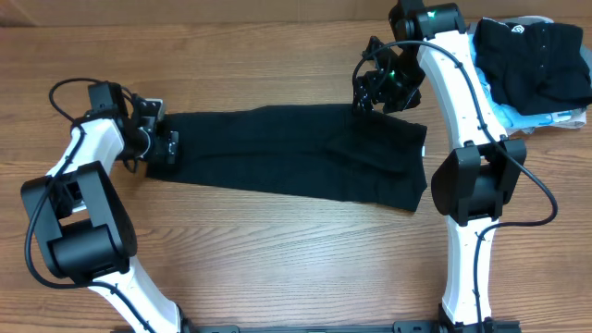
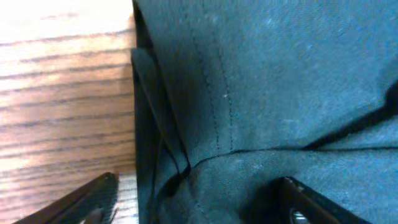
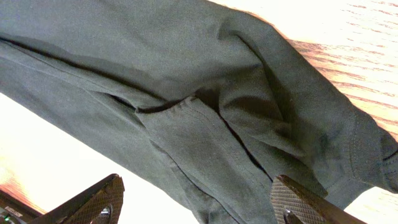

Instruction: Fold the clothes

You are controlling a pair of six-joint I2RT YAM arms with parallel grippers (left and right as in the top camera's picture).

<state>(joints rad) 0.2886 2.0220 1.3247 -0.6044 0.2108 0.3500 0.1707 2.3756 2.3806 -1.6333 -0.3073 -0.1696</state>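
- Two grippers stand at opposite ends of one black shirt (image 1: 296, 159), which lies on the wooden table (image 1: 277, 268) as a long band across its middle.
- The left gripper (image 1: 163, 144) sits at the left end of the shirt. Its jaws stand wide apart and grip nothing.
- In the left wrist view, one finger (image 2: 87, 198) is over bare wood just beside the cloth edge. The other finger (image 2: 317, 202) is over the cloth.
- The right gripper (image 1: 372, 96) sits at the far edge of the shirt, near its right end. Its jaws also stand wide apart and grip nothing. The cloth lies below the gap between its fingers (image 3: 93, 199).
- The shirt is plain black, thin fabric. The band is narrow at the left end and wider at the right.
- Stitched seam lines and layered folds show at the left end. Creases and a hemmed edge show at the right end.
- A stack of clothes (image 1: 541, 88), black on light blue, lies at the far right corner, apart from the shirt.
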